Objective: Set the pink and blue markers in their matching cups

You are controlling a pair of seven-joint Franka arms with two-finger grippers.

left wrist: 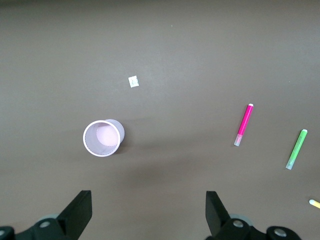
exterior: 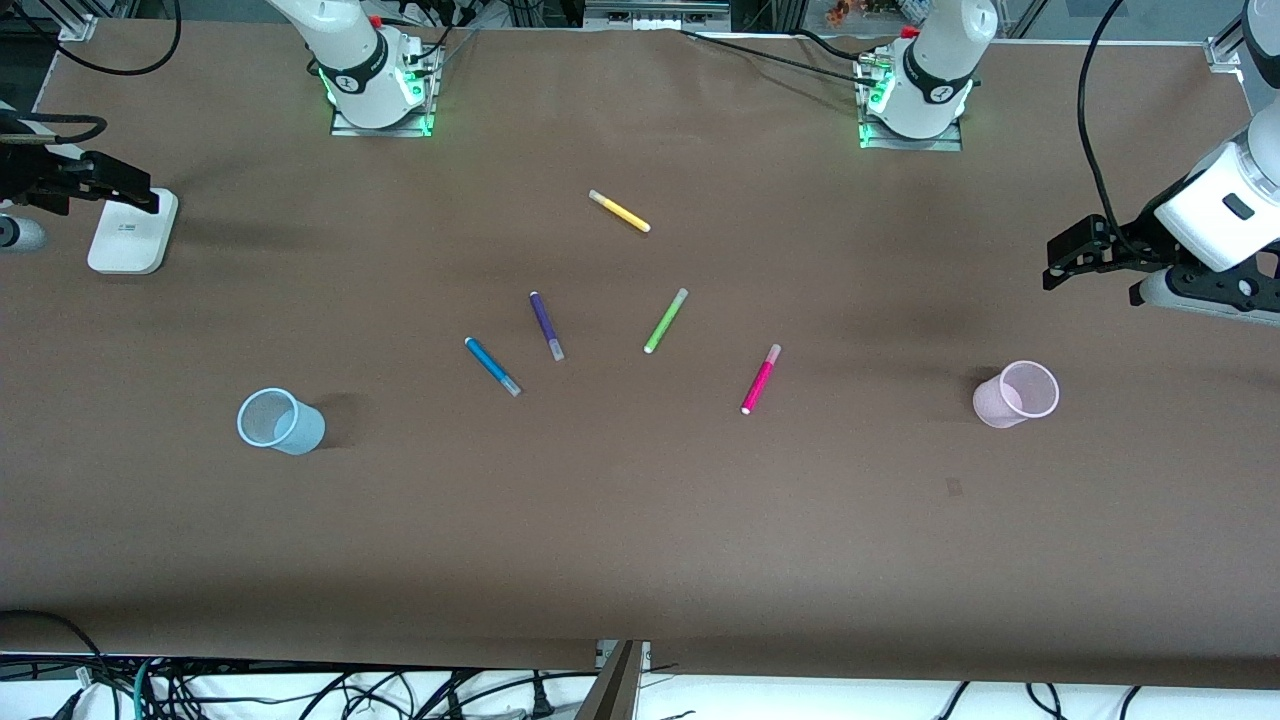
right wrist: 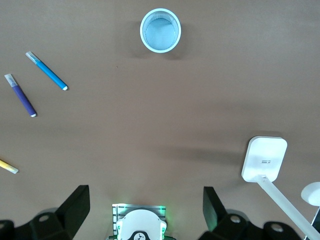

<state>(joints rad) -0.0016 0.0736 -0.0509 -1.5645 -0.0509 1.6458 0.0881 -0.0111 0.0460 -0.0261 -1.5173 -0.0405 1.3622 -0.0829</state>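
Observation:
The pink marker (exterior: pixel 761 379) lies flat mid-table, also in the left wrist view (left wrist: pixel 244 125). The blue marker (exterior: pixel 492 366) lies flat toward the right arm's end, also in the right wrist view (right wrist: pixel 47 71). The pale pink cup (exterior: pixel 1017 394) stands upright and empty toward the left arm's end (left wrist: pixel 102 138). The pale blue cup (exterior: pixel 280 421) stands upright and empty toward the right arm's end (right wrist: pixel 160 30). My left gripper (exterior: pixel 1070 262) hangs open and empty over the table's end by the pink cup (left wrist: pixel 147 200). My right gripper (exterior: pixel 130 185) hangs open and empty over the other end (right wrist: pixel 145 197).
A dark purple marker (exterior: pixel 546 325), a lime-green marker (exterior: pixel 665 320) and a yellow marker (exterior: pixel 619 211) lie among the task markers. A white flat device (exterior: pixel 130 232) sits under my right gripper. A small white scrap (left wrist: pixel 133 81) lies near the pink cup.

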